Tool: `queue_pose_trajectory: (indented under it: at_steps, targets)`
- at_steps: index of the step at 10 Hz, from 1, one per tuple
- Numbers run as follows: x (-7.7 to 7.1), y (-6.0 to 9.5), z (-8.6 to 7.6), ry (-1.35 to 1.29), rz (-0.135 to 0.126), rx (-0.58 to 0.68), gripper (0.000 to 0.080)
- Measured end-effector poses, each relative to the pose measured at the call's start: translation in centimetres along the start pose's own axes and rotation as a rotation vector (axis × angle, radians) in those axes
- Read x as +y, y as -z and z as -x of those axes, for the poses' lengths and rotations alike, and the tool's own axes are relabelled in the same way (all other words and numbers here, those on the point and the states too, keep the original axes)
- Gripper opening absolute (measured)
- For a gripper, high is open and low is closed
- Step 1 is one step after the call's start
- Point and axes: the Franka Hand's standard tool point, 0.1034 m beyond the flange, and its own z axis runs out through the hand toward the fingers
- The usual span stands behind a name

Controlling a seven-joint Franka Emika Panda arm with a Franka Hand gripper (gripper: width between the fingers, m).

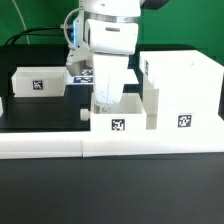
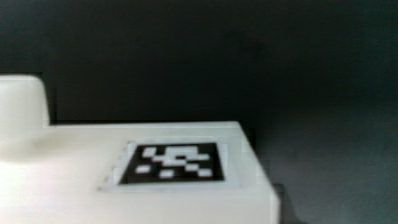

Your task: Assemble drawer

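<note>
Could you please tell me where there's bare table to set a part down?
The bare table between the left tray, the middle tray and the front bar is free. It is crowded on the exterior view's right: gripper at the middle tray, close beside the case.

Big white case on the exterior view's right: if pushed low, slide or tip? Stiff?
The case looks like hard plastic with flat, straight walls, so it is probably stiff. It appears hollow, so it is likely light for its size. Its base looks broad and flat, so a low push should slide it rather than tip it.
</note>
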Motion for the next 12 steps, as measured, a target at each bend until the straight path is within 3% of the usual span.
queue_pose_trajectory:
  at_steps: [12]
  targets:
    - [-0.3, -0.2, -1.2, 0.030, -0.022, -0.021, 0.0042]
